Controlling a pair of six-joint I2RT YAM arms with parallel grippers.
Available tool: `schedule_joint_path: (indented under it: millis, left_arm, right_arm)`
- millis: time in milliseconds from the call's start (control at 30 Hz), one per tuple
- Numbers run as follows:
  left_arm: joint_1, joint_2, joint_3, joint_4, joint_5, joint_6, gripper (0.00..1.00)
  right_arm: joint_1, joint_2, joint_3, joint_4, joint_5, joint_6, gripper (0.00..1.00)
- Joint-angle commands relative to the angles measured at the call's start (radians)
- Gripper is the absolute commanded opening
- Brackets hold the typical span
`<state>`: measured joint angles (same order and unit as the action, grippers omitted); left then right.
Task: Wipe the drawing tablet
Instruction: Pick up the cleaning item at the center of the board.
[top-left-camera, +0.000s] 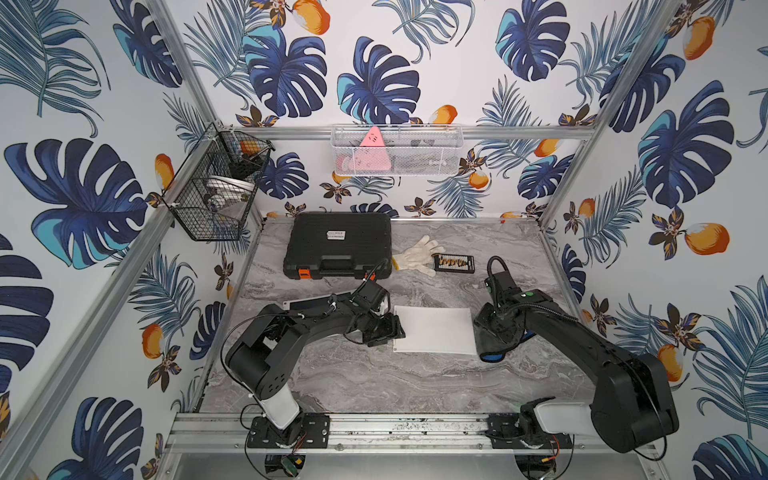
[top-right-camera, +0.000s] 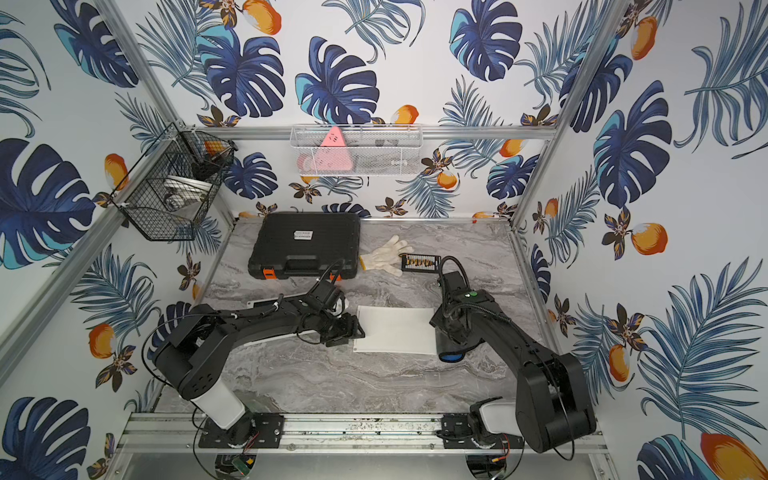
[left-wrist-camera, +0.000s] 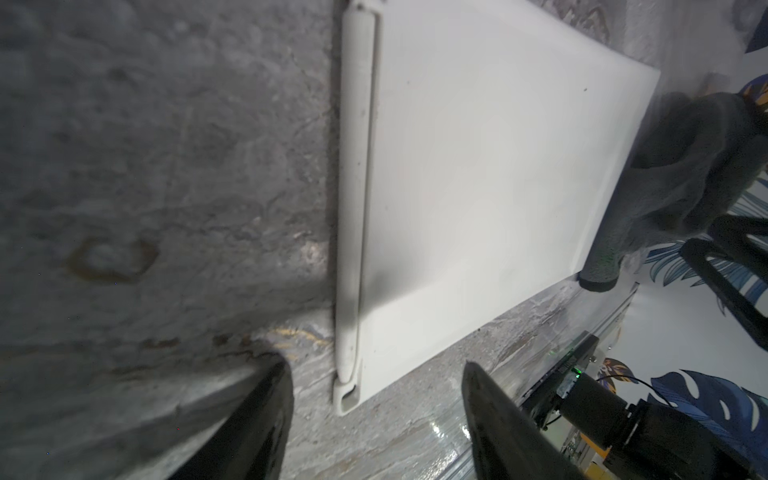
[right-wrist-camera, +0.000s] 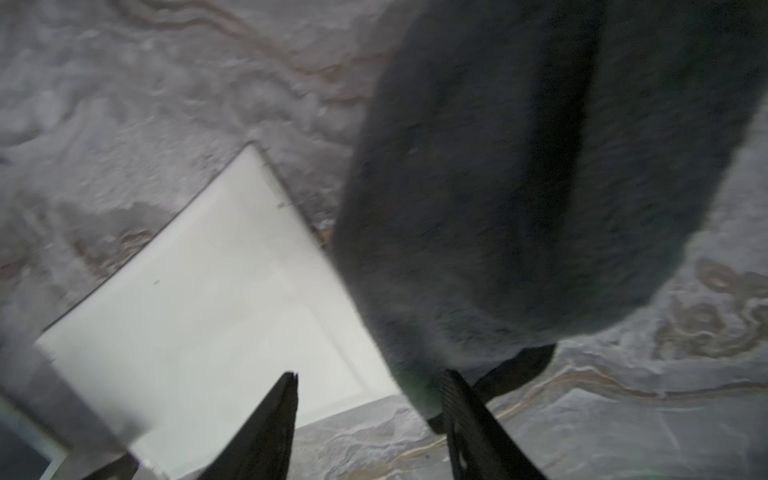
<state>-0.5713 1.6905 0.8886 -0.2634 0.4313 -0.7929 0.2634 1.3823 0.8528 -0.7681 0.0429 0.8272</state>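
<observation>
Grey marbled stone pattern covers the tabletop (top-left-camera: 374, 382); leaf-and-fruit wallpaper (top-left-camera: 374, 83) lines the three walls behind an aluminium frame (top-left-camera: 519, 133); a black wire basket (top-left-camera: 208, 199) hangs on the side wall and a white mesh basket (top-left-camera: 424, 156) on the back rail, with a pink triangular piece (top-left-camera: 372, 151) in it. At the back of the table lie a black case (top-left-camera: 338, 245), a white glove (top-left-camera: 415, 255) just beside it, and a small black bit holder (top-left-camera: 454, 263) touching the glove's fingertips.

In both top views the white drawing tablet (top-left-camera: 434, 330) (top-right-camera: 395, 330) lies flat near the middle of the table, between the two arms; a long rounded ridge (left-wrist-camera: 353, 187) runs along the edge nearest the left arm.

At that edge sits the left gripper (left-wrist-camera: 376, 365); its fingers (left-wrist-camera: 266, 415) stand well apart, released, with the tablet's corner and bare table showing between them; they grasp nothing.

Over the tablet's opposite edge sits the right gripper (right-wrist-camera: 372, 376), where a dark grey cloth (right-wrist-camera: 498, 187) (top-left-camera: 494, 347) with a blue hem lies bunched, on the table right beside the tablet; its fingers (right-wrist-camera: 469, 428) are parted too; the cloth lies against one of them, while tablet shows in the gap to the other; the picture is blurred, but the cloth does not look pinched.
</observation>
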Motion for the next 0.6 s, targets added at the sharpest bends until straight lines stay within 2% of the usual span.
schedule_joint_path:
  millis: [0,67,100,300,433,567]
  left_arm:
    - [-0.01,0.02,0.016,-0.04,-0.05,0.012,0.65]
    - [-0.021,0.035,0.025,-0.042,-0.06,0.014,0.63]
    - [-0.026,0.045,0.031,-0.051,-0.071,0.02,0.62]
    - [-0.06,0.104,0.08,-0.131,-0.163,0.063,0.56]
    - [-0.081,0.131,0.109,-0.181,-0.23,0.079,0.49]
    - [-0.084,0.146,0.113,-0.187,-0.256,0.081,0.43]
  right_arm:
    - [-0.034,0.07,-0.009,-0.036,0.032,-0.052,0.55]
    - [-0.039,0.117,-0.011,-0.001,0.027,-0.061,0.49]
    - [-0.042,0.143,-0.007,0.012,0.022,-0.064,0.44]
    - [-0.052,0.215,0.053,0.025,0.014,-0.079,0.0]
    - [0.042,0.157,0.137,-0.005,0.039,-0.079,0.0]
    - [0.183,0.197,0.208,0.0,0.0,-0.023,0.0]
